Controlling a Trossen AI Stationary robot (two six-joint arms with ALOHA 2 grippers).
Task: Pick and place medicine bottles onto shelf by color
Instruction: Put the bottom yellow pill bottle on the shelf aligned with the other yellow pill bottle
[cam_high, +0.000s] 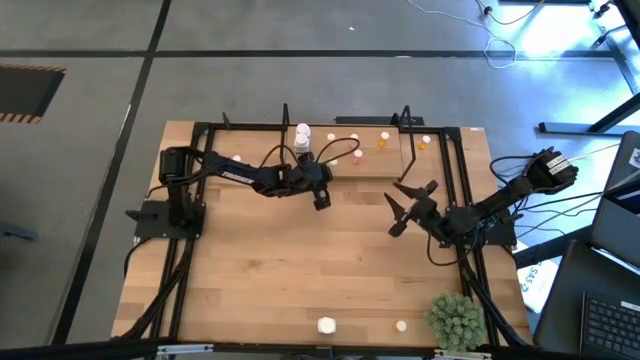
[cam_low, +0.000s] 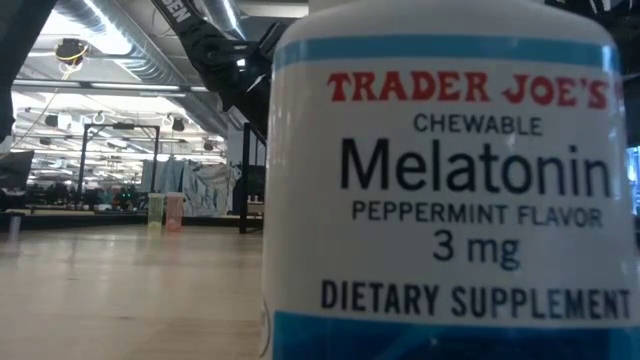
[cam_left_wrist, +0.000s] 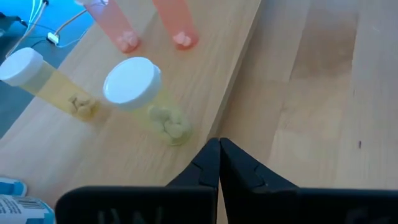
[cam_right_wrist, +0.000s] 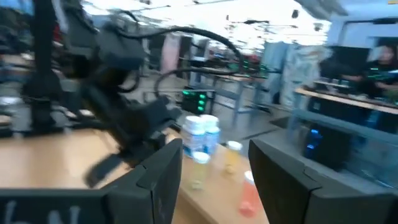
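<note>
Several bottles (cam_high: 331, 139) already stood on the shelf (cam_high: 380, 163) at the tabletop's (cam_high: 300, 260) far edge; two more (cam_high: 326, 325) waited near its front. Beside the shelf, the left hand (cam_high: 321, 201) was closed and empty; the right hand (cam_high: 398, 207) hung wide, holding nothing.

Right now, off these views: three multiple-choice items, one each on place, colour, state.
1. Where is the plant?
A. near right corner of the table
B. on the shelf
C. centre of the table

2. Colour of the caps on the two yellowish bottles by the left claw?
A. black
B. white
C. orange

3. The right claw is:
A. shut on a bottle
B. open, holding nothing
C. out of view

Key: 1 A, the high view shows it there. 2 B, white caps in the left wrist view. 3 B, fingers apart with nothing between.
</note>
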